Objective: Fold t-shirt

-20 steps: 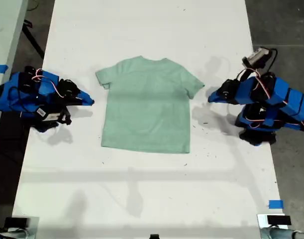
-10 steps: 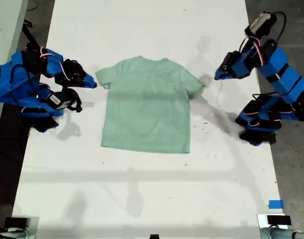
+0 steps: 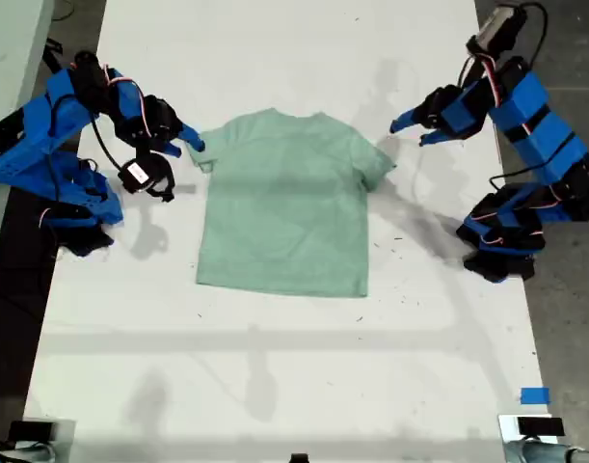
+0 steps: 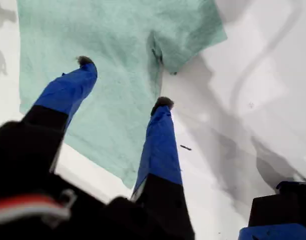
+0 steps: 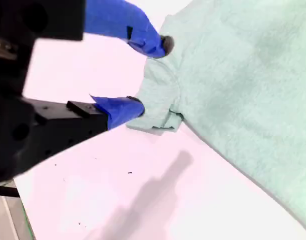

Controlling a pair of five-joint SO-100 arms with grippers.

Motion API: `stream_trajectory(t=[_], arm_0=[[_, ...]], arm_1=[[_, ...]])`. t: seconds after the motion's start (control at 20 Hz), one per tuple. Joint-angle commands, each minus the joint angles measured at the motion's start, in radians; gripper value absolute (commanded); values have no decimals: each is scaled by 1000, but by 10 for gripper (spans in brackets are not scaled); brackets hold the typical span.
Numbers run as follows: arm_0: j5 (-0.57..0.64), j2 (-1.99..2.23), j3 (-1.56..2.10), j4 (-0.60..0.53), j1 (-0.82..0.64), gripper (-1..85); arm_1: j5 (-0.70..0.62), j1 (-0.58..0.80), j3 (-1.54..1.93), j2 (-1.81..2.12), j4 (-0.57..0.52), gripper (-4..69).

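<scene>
1. Two arms are on the move in the exterior view. A second ago both were folded low at the table's (image 3: 275, 386) edges. Now each has lifted and swung in toward a sleeve. The t-shirt (image 3: 284, 207) hasn't budged: it lies flat, neck to the top of the frame, in the middle of the white table. My first gripper (image 3: 405, 132) hovers off the sleeve at the exterior view's right. My second gripper (image 3: 193, 147) is right at the sleeve tip on the exterior view's left. Nothing is folded yet; I'd say this is the approach for the first grab.

2. In the first wrist view, my first gripper (image 4: 124, 81) has its claw spread wide. It looks down on the t-shirt (image 4: 117, 30) with the sleeve (image 4: 188, 35) just beyond the tips. It looks raised off the cloth and is pinching nothing.

3. In the second wrist view, my second gripper (image 5: 151, 75) also has its claw apart, one finger either side of the sleeve (image 5: 160, 100), whose hem is slightly curled. It is not clamped yet, and I can't tell whether it touches the fabric. The rest of the t-shirt (image 5: 243, 75) lies smooth.
</scene>
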Motion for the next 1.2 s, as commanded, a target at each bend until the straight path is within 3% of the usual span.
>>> stream_trajectory(t=[0.0,0.3,0.75,1.15], arm_0=[[12,-6,-54,3,-31,226],[20,-48,-54,-8,-31,232],[29,-64,-46,-8,-17,231],[32,-74,-37,-9,-8,229]], arm_1=[[-8,6,-6,3,3,291],[5,49,249,17,-124,324],[52,92,569,23,-466,326],[44,101,592,-207,-698,326]])
